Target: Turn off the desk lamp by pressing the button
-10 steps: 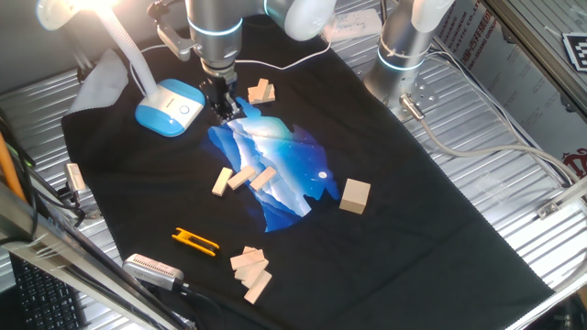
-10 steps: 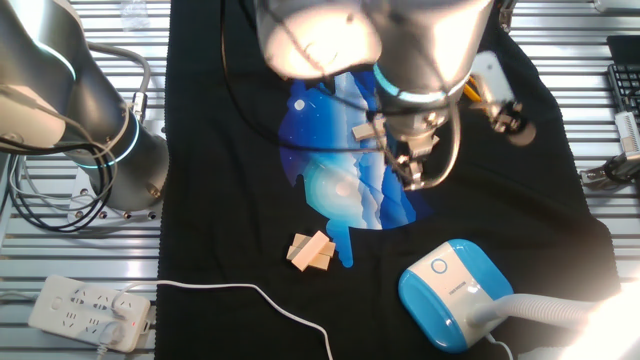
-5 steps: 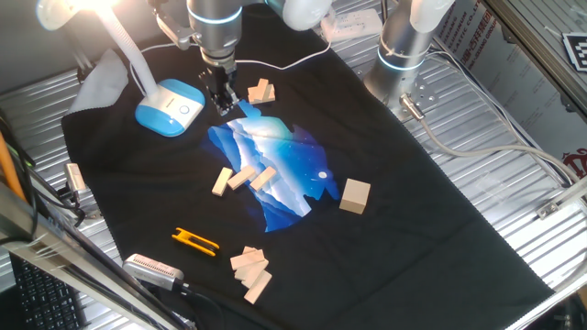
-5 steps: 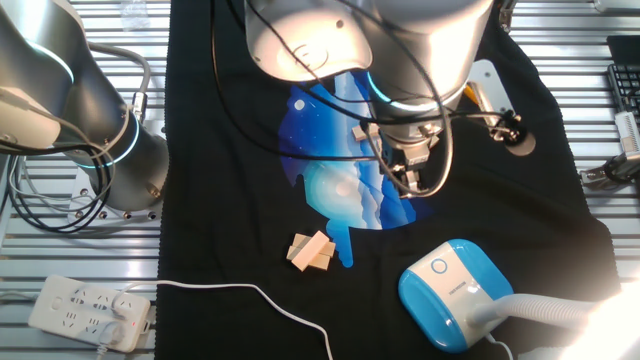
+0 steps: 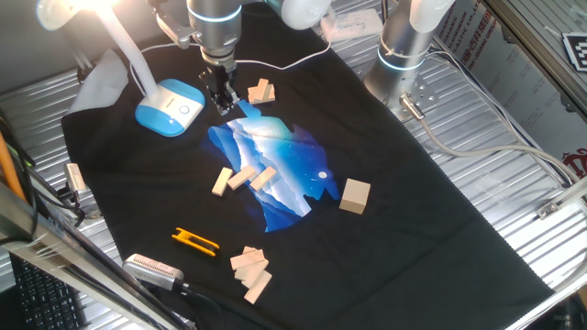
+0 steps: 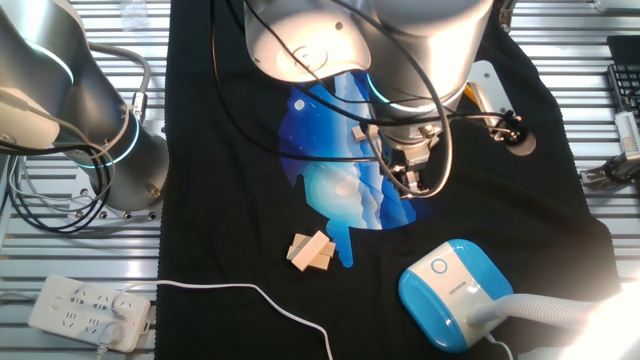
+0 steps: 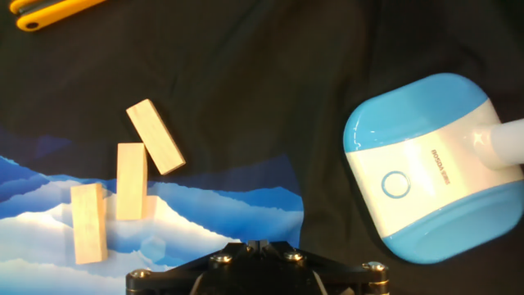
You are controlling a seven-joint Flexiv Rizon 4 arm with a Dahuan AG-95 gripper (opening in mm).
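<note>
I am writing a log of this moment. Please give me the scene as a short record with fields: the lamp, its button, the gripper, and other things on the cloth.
lamp state: the desk lamp is lit; its head glows at top left
button: the button sits on the white top face of the base, nothing touching it
gripper: the gripper hangs beside the base, over the black cloth, not over the button
fingers: shut
nearby: two wooden blocks lie on the blue print, a third beside it
also: yellow clip

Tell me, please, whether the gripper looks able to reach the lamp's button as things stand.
Probably yes: the button faces up on the desk lamp, nothing covers it, and the gripper hangs just beside the base over bare cloth.
</note>
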